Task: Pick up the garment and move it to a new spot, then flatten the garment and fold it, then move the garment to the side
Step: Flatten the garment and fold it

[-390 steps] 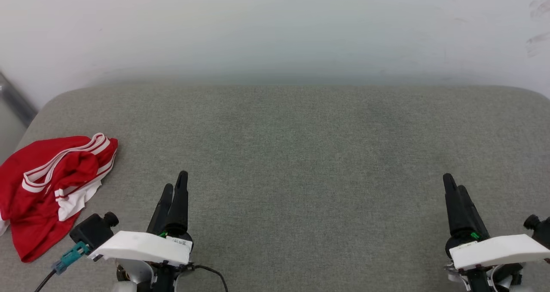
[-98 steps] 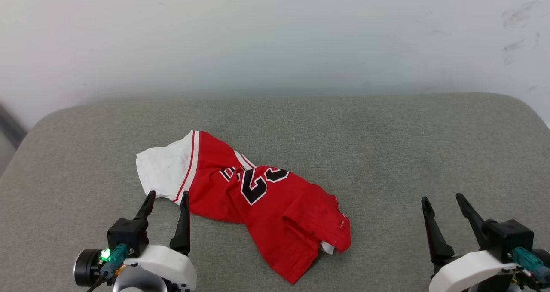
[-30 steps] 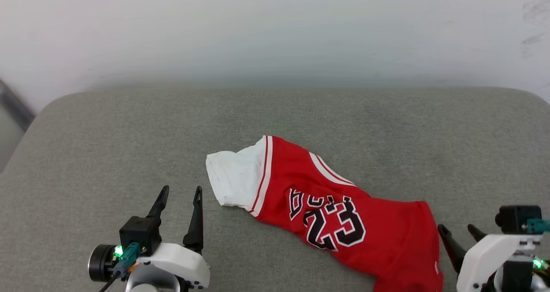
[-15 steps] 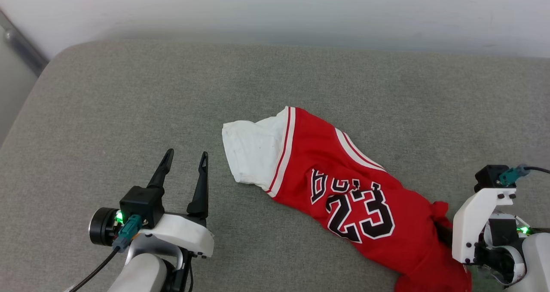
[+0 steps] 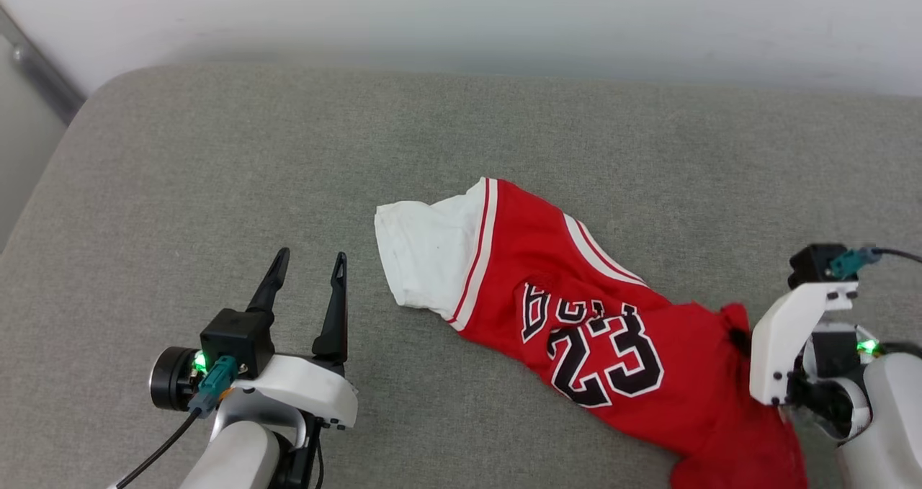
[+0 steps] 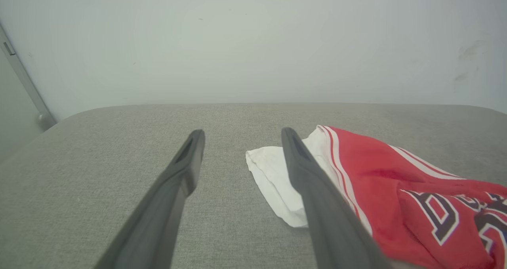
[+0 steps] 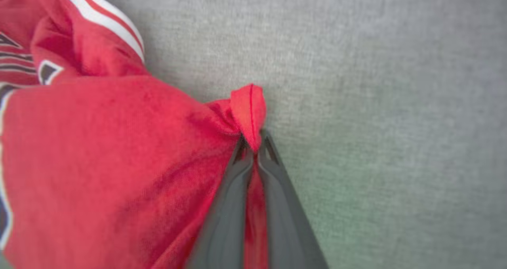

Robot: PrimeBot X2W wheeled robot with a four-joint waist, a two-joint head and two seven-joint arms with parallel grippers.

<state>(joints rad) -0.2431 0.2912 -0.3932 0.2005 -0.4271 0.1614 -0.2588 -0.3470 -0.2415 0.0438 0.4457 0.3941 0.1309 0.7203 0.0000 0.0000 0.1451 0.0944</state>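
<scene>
"Two claws were there. What did each do?"

"The right claw (image 7: 253, 142) was pinched tight on a red corner (image 7: 249, 102) of the shirt (image 5: 576, 309). The left claw (image 5: 310, 254) was wide, holding nothing. The shirt's white sleeve (image 5: 425, 258) lay just to its right, not touching."

"Would the shirt be hard to lift?"

"I'd guess not. It looked soft, light and floppy. Grab corners, or it bunches."

"Which camera showed the pinch?"

"The right wrist one, up close. From the head, a white cover (image 5: 785, 330) mostly hid those fingers."
</scene>
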